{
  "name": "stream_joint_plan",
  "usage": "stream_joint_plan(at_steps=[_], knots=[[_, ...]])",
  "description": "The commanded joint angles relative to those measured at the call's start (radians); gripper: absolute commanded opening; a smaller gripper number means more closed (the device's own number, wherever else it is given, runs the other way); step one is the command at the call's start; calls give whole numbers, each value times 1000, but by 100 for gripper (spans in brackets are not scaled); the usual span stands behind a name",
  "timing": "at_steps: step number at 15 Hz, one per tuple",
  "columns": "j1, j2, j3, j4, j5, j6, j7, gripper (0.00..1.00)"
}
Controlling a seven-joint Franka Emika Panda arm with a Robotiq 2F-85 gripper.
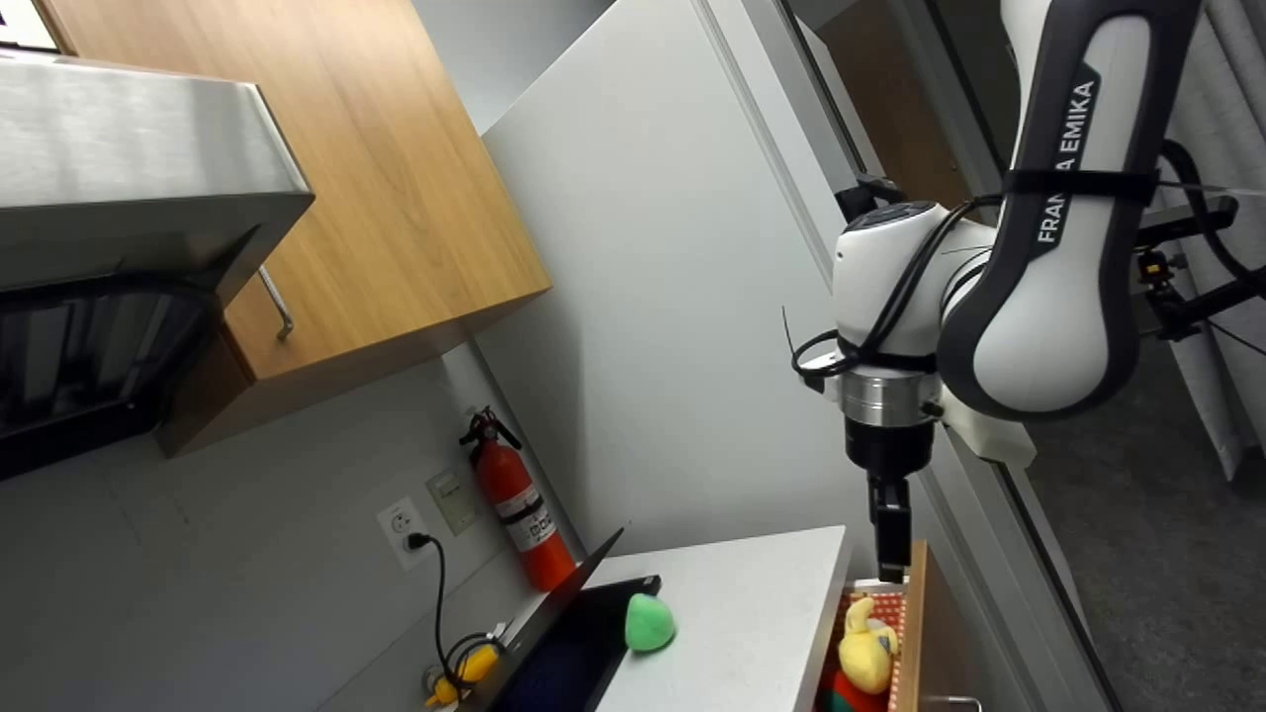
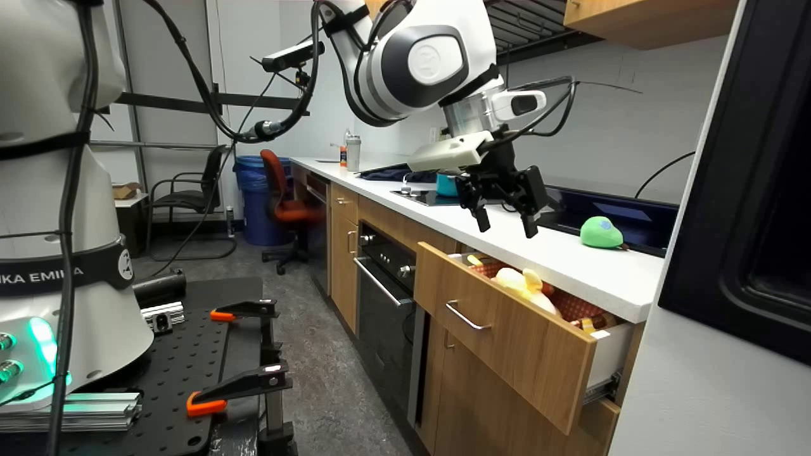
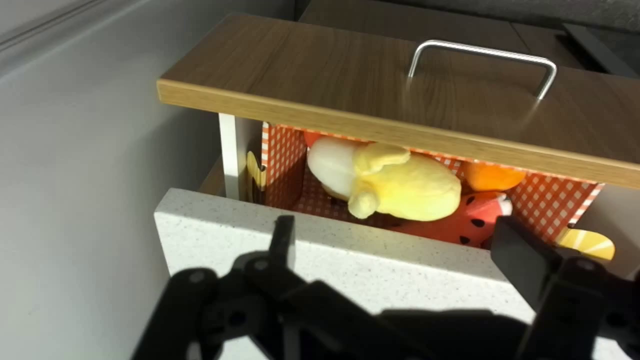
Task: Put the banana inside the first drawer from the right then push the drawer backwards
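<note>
The drawer, first from the right, is pulled out; its wooden front shows in both exterior views (image 1: 935,633) (image 2: 500,332) and the wrist view (image 3: 320,65). The banana, a plush yellow thing with a whitish end, lies inside the drawer in a red-checkered box, in both exterior views (image 1: 866,661) (image 2: 531,290) and the wrist view (image 3: 417,189). My gripper (image 2: 507,230) is open and empty, held above the drawer and the counter edge; it also shows in an exterior view (image 1: 892,574) and the wrist view (image 3: 394,225). Nothing sits between its fingers.
A red spotted toy (image 3: 460,225) and an orange toy (image 3: 492,176) share the drawer. A green ball (image 1: 649,623) (image 2: 600,233) sits on the white counter (image 1: 742,603) beside a dark open device (image 1: 564,643). A grey wall panel (image 3: 90,200) stands close beside the drawer.
</note>
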State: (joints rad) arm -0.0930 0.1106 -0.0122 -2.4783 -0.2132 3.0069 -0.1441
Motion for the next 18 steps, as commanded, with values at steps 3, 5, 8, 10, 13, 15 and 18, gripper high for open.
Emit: stream_joint_plan(at_steps=[3, 5, 8, 10, 13, 15, 18], knots=[[22, -116, 2, -93, -31, -95, 61, 100], [39, -133, -7, -112, -18, -133, 69, 100], [46, -138, 0, -131, -2, -186, 88, 100], [50, -130, 2, -137, 14, -218, 94, 74], [56, -110, 6, -142, 67, -264, 87, 60], [57, -91, 4, -140, 76, -274, 87, 45], [55, -52, 0, -130, 61, -263, 95, 21]])
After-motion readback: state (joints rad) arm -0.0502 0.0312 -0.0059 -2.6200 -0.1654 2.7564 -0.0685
